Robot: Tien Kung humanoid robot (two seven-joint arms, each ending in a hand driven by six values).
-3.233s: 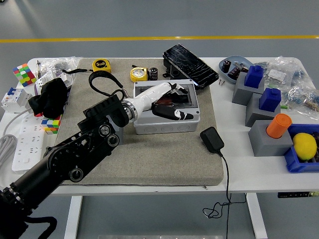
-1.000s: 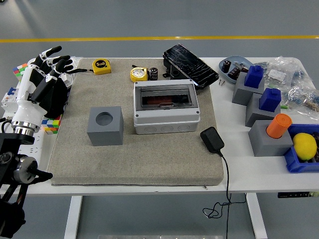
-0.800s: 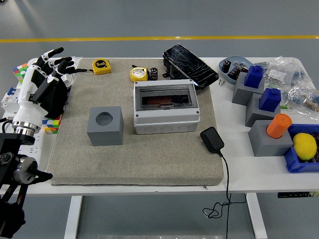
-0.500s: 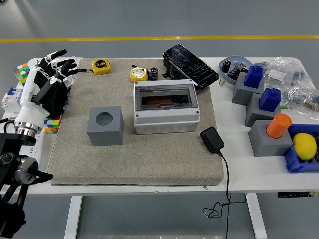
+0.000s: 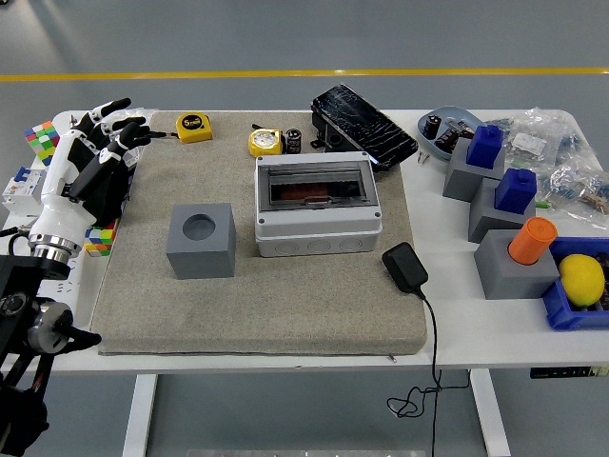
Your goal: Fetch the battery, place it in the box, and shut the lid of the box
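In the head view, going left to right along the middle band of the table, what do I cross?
left hand → grey block with a round hole → grey box with its clear lid shut → black power adapter → orange cylinder on a grey block → yellow lemon in the blue bin.

You see a rough grey felt-like mat [image 5: 257, 295] on the smooth white table [image 5: 495, 333]. At its centre, a matt grey plastic box [image 5: 318, 231] with a glossy clear lid [image 5: 317, 186]. At nine o'clock, a matt grey block [image 5: 201, 240].

White robot hand [image 5: 92, 157], black fingertips, black arm [image 5: 24, 324]
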